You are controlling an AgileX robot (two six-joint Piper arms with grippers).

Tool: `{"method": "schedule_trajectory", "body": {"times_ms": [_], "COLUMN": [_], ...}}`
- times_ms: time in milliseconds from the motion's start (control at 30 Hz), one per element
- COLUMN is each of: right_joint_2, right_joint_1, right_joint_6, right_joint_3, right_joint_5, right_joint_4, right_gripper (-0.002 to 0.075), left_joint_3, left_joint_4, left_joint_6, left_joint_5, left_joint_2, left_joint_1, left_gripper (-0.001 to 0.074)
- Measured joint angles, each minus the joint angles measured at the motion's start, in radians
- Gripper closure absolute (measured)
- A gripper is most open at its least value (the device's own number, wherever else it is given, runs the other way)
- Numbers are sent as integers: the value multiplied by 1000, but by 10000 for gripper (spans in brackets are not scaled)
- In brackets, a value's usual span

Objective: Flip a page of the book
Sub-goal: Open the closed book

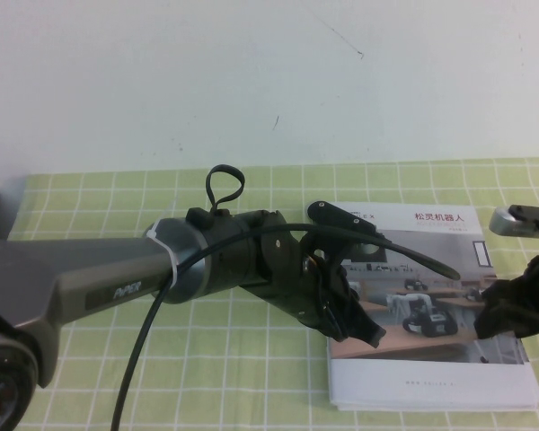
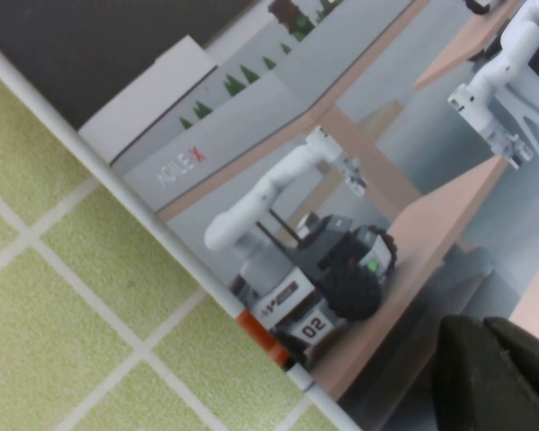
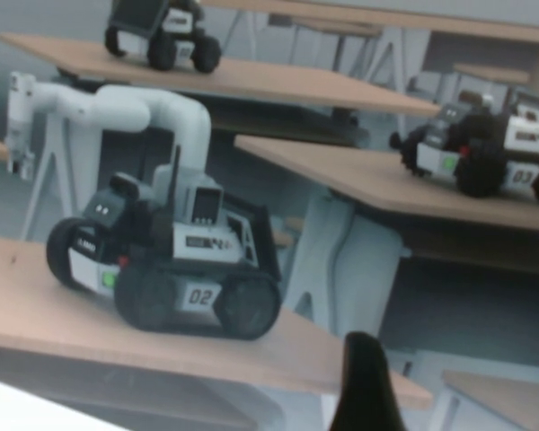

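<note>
Book [image 1: 431, 359]: lies flat and closed on the green checked cloth [image 1: 234, 359], right of centre and toward the near edge; red title at its far right corner.
Page [image 1: 431, 260]: the cover leaf, classroom-robot photo facing up, lying flat on the book.
Left gripper [image 1: 355, 314]: reaches in from the left and sits low over the book's left edge, above the photo. Its fingers are pressed together. Its wrist view shows the cover's edge [image 2: 207, 278] against the cloth [image 2: 63, 296] and a dark fingertip [image 2: 494, 377] over the photo.
Right gripper [image 1: 521, 310]: at the right edge of the scene, over the book's right side. Finger state: cannot tell. Its wrist view is filled by the cover photo [image 3: 251, 180], with one dark fingertip [image 3: 364, 386] close above it.
Cable [image 1: 135, 359]: black, hangs from the left arm toward the near edge.
</note>
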Motion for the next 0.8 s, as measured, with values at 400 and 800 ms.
{"method": "schedule_trajectory", "body": {"times_ms": [400, 800], "right_joint_2": [0, -36], "right_joint_1": [0, 0], "right_joint_6": [0, 0], "right_joint_3": [-2, -2], "right_joint_5": [18, 37], "right_joint_4": [2, -7], "right_gripper": [277, 301], "left_joint_3": [0, 0], "left_joint_4": [5, 7], "left_joint_6": [0, -2], "left_joint_5": [0, 2], "left_joint_2": [0, 0], "left_joint_1": [0, 0], "left_gripper": [738, 738]}}
